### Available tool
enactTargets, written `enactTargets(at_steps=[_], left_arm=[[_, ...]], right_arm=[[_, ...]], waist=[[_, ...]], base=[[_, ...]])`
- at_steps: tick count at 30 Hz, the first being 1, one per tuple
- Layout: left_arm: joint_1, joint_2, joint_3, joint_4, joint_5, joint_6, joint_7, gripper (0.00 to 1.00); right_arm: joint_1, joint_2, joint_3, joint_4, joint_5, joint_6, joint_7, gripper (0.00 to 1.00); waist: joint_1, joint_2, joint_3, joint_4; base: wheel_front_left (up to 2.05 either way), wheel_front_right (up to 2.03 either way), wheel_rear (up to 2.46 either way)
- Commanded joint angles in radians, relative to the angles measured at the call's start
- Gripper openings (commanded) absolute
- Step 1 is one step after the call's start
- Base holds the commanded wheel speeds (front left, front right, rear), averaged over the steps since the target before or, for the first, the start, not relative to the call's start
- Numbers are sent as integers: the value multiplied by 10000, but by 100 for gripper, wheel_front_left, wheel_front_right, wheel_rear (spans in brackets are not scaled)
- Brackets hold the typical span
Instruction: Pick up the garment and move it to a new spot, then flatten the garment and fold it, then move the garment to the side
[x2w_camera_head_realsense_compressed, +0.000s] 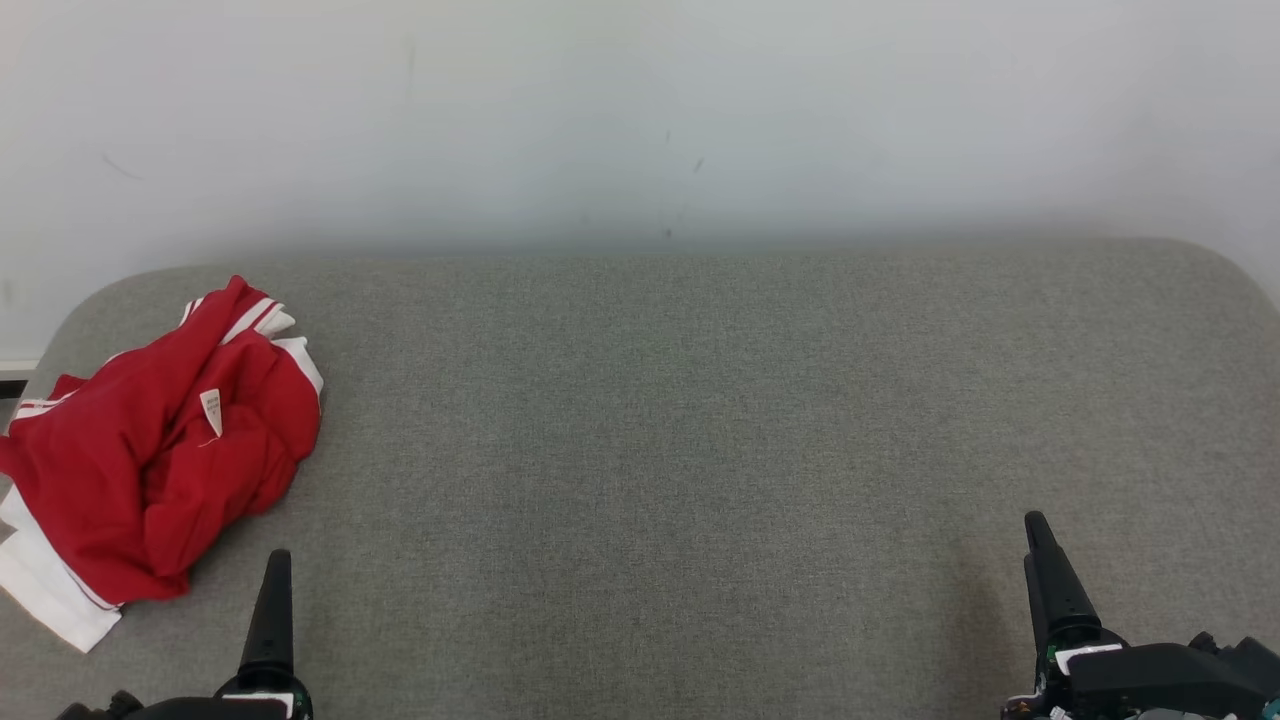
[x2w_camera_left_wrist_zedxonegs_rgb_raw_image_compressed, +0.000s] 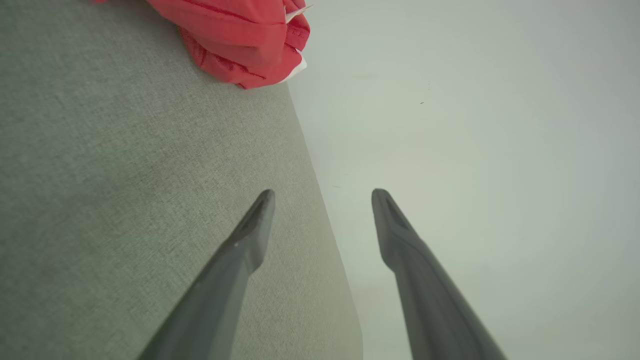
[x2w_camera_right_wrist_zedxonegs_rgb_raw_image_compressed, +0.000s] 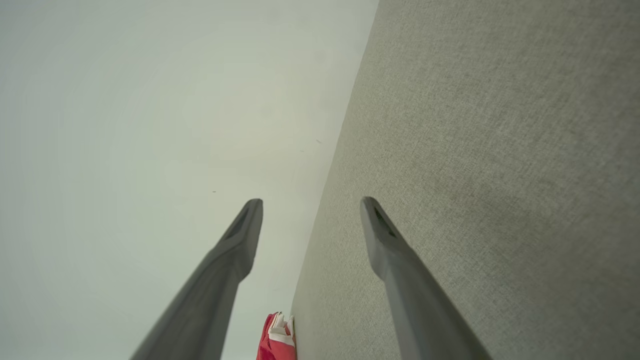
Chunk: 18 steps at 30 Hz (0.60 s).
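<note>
**A:** Entry one, the task's thing?
**B:** Garment (x2w_camera_head_realsense_compressed: 150, 450): red cloth, white stripes, and a broad white band (x2w_camera_head_realsense_compressed: 50, 600) along one edge. It lies crumpled in a heap, unfolded, at the left end of the grey fabric surface (x2w_camera_head_realsense_compressed: 700, 450).

**A:** Any labels or writing?
**B:** One small white label (x2w_camera_head_realsense_compressed: 211, 410) sewn on, lying on top of the heap. Its print is too small to read.

**A:** Entry two?
**B:** Left gripper (x2w_camera_left_wrist_zedxonegs_rgb_raw_image_compressed: 324, 195): its two dark fingers are spread wide with bare space between them. In the head view one finger (x2w_camera_head_realsense_compressed: 272, 610) stands at the lower left, near the garment's near edge but clear of it.

**A:** Entry three?
**B:** Right gripper (x2w_camera_right_wrist_zedxonegs_rgb_raw_image_compressed: 311, 202): its fingers are likewise spread wide, closed on no cloth. It sits at the lower right over the surface, well apart from the garment.

**A:** Surroundings?
**B:** A pale wall (x2w_camera_head_realsense_compressed: 640, 120) with a few faint dark specks runs behind the surface. The surface is a woven grey textile with rounded far corners.
</note>
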Motion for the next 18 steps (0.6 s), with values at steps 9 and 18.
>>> enactTargets(at_steps=[9, 18], left_arm=[[-30, 46, -63, -573, 2176, 201, -411, 100], [64, 77, -172, -813, 4460, 355, -747, 100]], right_arm=[[-134, -31, 130, -338, -1922, -5, -418, 100], [-105, -22, 198, -530, -3927, -6, -752, 100]], waist=[[0, 0, 11, 14], [0, 0, 22, 27]], base=[[0, 0, 0], [0, 0, 0]])
